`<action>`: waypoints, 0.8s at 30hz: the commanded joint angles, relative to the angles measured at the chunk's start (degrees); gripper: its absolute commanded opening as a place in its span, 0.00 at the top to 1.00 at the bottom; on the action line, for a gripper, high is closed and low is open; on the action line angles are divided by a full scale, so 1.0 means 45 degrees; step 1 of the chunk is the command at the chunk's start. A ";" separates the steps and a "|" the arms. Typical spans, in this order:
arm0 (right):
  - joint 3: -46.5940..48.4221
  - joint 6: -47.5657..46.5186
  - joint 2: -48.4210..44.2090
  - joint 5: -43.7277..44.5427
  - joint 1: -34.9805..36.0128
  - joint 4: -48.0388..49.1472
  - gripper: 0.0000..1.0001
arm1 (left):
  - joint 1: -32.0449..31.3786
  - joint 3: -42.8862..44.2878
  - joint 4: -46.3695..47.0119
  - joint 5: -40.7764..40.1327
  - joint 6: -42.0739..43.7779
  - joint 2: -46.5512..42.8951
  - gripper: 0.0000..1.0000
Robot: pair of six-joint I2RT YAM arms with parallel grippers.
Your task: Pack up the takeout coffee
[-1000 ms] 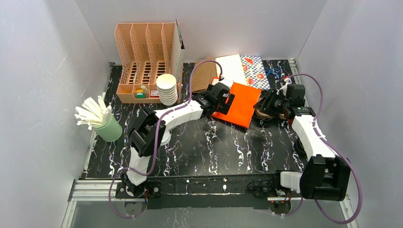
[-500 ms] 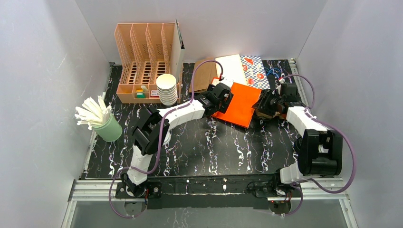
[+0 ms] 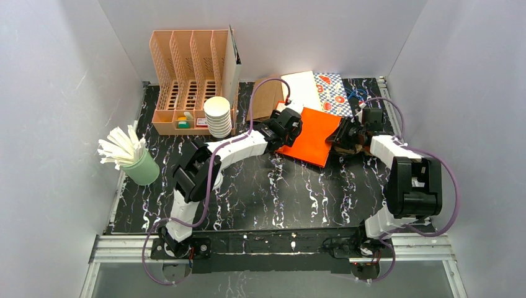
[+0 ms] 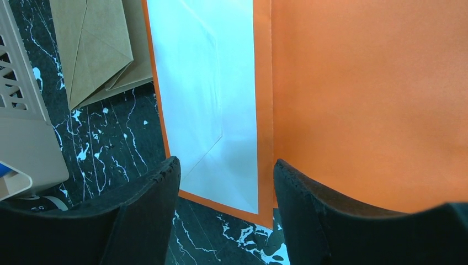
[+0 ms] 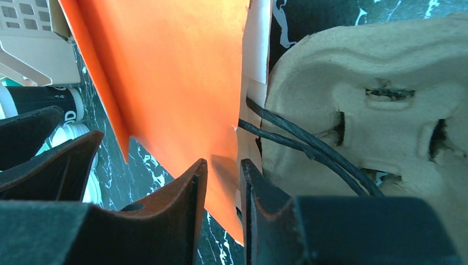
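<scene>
Two grippers meet at one bag: the right gripper (image 5: pixel 223 165) is pinched nearly closed on the edge of the orange bag (image 5: pixel 165 72), and the left gripper (image 4: pixel 226 165) stands open astride its near corner. A dark cup (image 5: pixel 47 102) shows beyond the bag's left side, so the left arm looks nearer.

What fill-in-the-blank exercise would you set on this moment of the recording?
1. The right gripper is closing on an edge of the ____ paper bag.
2. The left gripper is ____, its fingers either side of the bag's white side panel.
3. The white straws stand in a pale ____ cup.
Missing words: orange; open; green.
</scene>
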 commanded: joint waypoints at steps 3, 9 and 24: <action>0.0871 0.0269 0.0304 -0.1138 0.0079 0.0517 0.85 | 0.0157 0.0202 0.0051 -0.0304 -0.0188 0.0063 0.40; 0.1652 0.0120 -0.0799 -0.1165 0.0073 -0.0922 0.99 | 0.0568 0.0143 -0.0186 -0.0160 -0.0338 -0.0201 0.40; 0.2480 -0.0482 -0.3528 -0.2373 0.0072 -0.4234 0.99 | 0.0793 -0.1024 -0.0371 0.3802 -0.1755 -0.3247 0.13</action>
